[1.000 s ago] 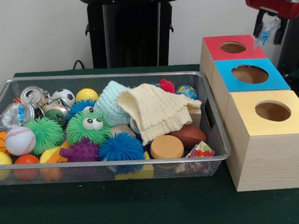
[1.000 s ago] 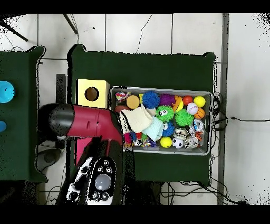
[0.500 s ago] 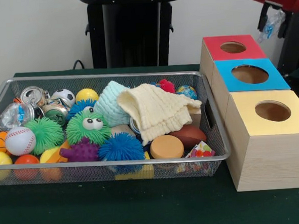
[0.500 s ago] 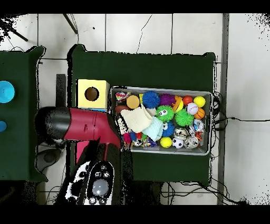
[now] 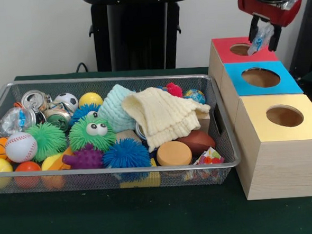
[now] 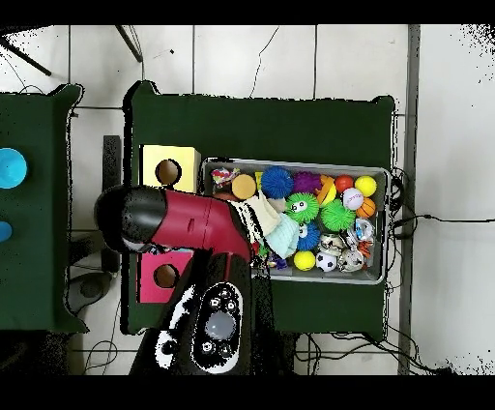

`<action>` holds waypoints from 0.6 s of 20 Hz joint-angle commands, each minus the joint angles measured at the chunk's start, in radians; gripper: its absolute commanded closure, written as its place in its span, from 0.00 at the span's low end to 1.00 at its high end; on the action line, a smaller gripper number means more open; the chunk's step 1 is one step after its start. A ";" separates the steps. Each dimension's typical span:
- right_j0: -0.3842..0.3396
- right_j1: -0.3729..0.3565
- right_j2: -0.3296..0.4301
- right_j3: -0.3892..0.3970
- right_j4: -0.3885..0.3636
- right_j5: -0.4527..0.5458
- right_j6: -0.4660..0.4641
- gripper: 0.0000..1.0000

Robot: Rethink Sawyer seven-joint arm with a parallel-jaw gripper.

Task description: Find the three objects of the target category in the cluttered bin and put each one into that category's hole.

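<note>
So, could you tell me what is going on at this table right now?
The red and black robot arm's gripper has its jaws shut on a crumpled clear plastic wrapper with blue print, hanging just above the hole of the red-topped wooden box. The blue-topped box and yellow-topped box stand in a row beside it. The wire mesh bin is full of balls, spiky toys, crushed cans and knitted cloths.
</note>
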 commanded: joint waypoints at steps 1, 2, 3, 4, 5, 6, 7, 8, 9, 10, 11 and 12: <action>-0.016 0.023 0.070 0.034 -0.006 0.106 0.110 1.00; -0.020 0.019 0.067 0.031 -0.011 0.121 0.105 1.00; -0.027 0.020 0.068 0.028 -0.013 0.134 0.098 1.00; -0.031 0.018 0.070 0.030 -0.011 0.142 0.095 1.00; -0.033 0.019 0.072 0.030 -0.009 0.143 0.094 1.00; -0.030 0.018 0.075 0.032 -0.002 0.141 0.101 1.00; -0.027 0.018 0.078 0.034 0.004 0.139 0.109 1.00; -0.020 0.017 0.079 0.035 0.011 0.134 0.119 1.00; -0.015 0.016 0.080 0.036 0.016 0.130 0.126 1.00; -0.012 0.016 0.083 0.035 0.020 0.130 0.131 1.00; -0.015 0.023 0.084 0.030 0.019 0.127 0.127 1.00; -0.018 0.029 0.086 0.024 0.018 0.124 0.124 1.00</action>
